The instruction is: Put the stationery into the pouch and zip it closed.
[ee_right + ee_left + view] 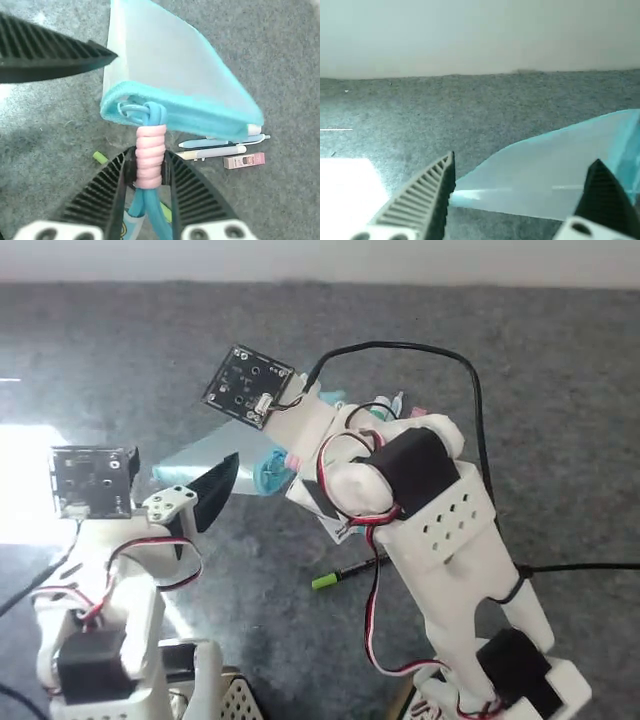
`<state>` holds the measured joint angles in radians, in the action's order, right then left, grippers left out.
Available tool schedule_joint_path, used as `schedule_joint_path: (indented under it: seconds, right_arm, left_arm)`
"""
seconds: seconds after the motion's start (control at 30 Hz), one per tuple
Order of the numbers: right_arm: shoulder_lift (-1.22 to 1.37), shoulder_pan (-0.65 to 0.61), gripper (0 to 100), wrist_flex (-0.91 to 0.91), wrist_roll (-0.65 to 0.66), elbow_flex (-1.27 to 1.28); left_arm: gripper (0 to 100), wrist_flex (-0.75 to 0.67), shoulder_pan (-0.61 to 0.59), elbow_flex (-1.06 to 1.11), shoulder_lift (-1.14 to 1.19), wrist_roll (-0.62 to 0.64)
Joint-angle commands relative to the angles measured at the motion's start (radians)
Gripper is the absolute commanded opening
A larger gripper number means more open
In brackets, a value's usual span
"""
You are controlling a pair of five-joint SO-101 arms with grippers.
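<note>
High view: the clear teal pouch (195, 458) hangs from the right gripper over the middle of my grey desk (560, 360); the left gripper (205, 490) hangs at the pouch's near side; the right gripper (283, 468) sits at its end; a green-tipped pen (345, 573) lies loose toward the desk's near edge. Left wrist view: jaws spread wide with the pouch's corner between them, nothing gripped. Right wrist view: jaws pinched onto the pink zip pull (150, 150); two pens (220, 146) and a small pink box (244, 160) lie just beside the pouch.
</note>
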<state>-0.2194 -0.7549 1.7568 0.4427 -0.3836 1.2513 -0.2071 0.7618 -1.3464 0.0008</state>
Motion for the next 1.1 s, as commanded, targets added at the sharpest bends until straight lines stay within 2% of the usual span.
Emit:
schedule_joint_path:
  seconds: [0.0, 0.13, 0.47, 0.63, 0.73, 0.93, 1.07]
  right_arm:
    - [-0.048, -0.033, 0.8, 0.036, -0.015, -0.005]
    - [-0.048, -0.041, 0.8, 0.036, -0.015, -0.005]
    - [-0.047, -0.033, 0.8, 0.025, -0.015, -0.008]
    - [-0.025, 0.064, 0.8, -0.007, -0.015, -0.009]
    - [0.015, 0.107, 0.8, -0.027, -0.015, -0.009]
    - [0.038, 0.058, 0.8, -0.016, -0.051, -0.060]
    - [0.038, 0.030, 0.7, -0.016, -0.051, -0.091]
  left_arm:
    - [38, 0.012, 0.057, -0.041, 0.005, -0.002]
    - [38, 0.037, 0.117, -0.031, 0.003, -0.002]
    - [38, 0.071, 0.109, -0.002, -0.002, -0.029]
    - [38, 0.074, 0.018, -0.001, 0.005, -0.046]
    - [38, 0.072, 0.017, 0.001, 0.005, -0.058]
    - [38, 0.068, 0.021, -0.002, 0.002, -0.057]
    - [38, 0.087, 0.110, -0.001, -0.002, -0.057]
